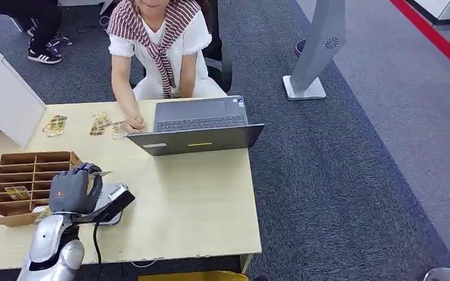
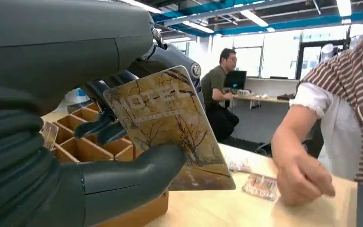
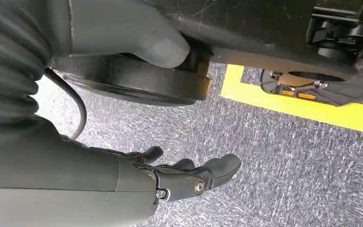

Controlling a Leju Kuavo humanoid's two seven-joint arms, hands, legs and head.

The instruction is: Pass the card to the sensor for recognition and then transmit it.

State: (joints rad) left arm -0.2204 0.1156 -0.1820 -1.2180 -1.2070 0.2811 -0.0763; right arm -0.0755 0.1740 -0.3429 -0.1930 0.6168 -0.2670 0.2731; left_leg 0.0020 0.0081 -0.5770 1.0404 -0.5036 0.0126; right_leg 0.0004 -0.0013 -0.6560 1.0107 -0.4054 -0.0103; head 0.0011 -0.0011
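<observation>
My left hand (image 1: 72, 191) hovers over the table's front left and pinches a brown-and-gold card (image 1: 102, 173) between thumb and fingers. In the left wrist view the card (image 2: 170, 127) stands tilted, with bare-tree artwork on its face and my thumb (image 2: 137, 175) pressed on its lower edge. The grey and black card sensor (image 1: 117, 198) lies on the table just below and to the right of this hand, partly hidden by it. My right hand (image 3: 189, 177) hangs over the carpet with its fingers stretched out and nothing in it.
A wooden compartment box (image 1: 29, 175) holding a card stands left of my hand. A seated person (image 1: 158, 47) rests a hand (image 1: 133, 124) beside an open laptop (image 1: 199, 126). Loose cards (image 1: 54, 124) lie at the table's far side. A white box (image 1: 3, 96) stands far left.
</observation>
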